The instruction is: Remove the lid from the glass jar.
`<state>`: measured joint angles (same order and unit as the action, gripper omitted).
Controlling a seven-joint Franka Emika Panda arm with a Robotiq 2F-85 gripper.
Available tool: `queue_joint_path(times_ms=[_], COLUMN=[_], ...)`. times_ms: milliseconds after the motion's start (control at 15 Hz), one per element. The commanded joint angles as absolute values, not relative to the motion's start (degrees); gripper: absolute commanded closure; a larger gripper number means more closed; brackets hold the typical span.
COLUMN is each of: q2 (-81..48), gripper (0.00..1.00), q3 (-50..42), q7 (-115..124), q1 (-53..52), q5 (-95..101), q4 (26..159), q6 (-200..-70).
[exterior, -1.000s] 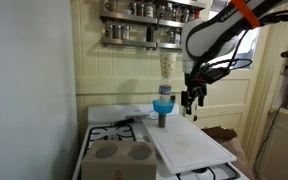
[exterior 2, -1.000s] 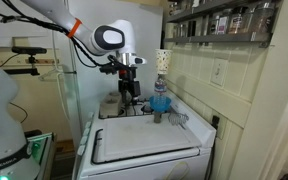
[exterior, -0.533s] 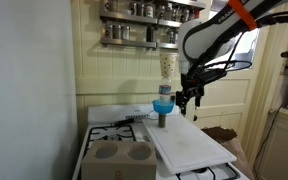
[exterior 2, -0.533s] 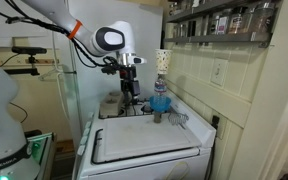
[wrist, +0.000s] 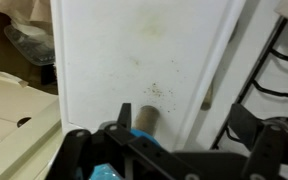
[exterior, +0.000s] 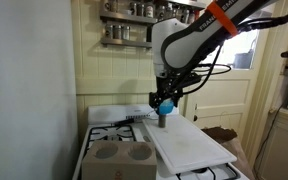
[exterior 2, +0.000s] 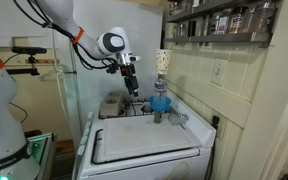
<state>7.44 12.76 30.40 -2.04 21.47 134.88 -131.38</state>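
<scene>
Exterior views, two: mid-distance, a little above stovetop height, facing the white board (exterior: 189, 145) from different sides; both share the board and the spice shelf (exterior 2: 219, 15). Wrist view: close, looking down on that board beside the burner grates (wrist: 279, 70).

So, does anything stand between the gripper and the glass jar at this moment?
Nothing visible does. In an exterior view the gripper hangs to the side of the glass jar, not touching it, and only the stove and the wall behind show in the gap between them.

The jar (exterior 2: 160, 103) stands upright on the white board (exterior 2: 144, 140) — clear-bodied, seemingly holding brown spice.
</scene>
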Motion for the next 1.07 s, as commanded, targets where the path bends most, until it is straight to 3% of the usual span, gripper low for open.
queue_joint_path(times_ms=[0, 333, 800, 1000], q2=[2.84, 3.36, -4.65, -10.63], gripper=[0.00, 0.00, 0.00, 0.00], q3=[13.04, 12.04, 11.10, 14.76], q7=[32.40, 32.18, 39.19, 38.38], q1=[-4.76, -5.67, -6.95, -7.02], q5=[19.75, 20.81, 11.71, 5.10], q4=[132.02, 132.32, 133.15, 131.92], q6=[-133.19, -132.55, -162.70, -174.63])
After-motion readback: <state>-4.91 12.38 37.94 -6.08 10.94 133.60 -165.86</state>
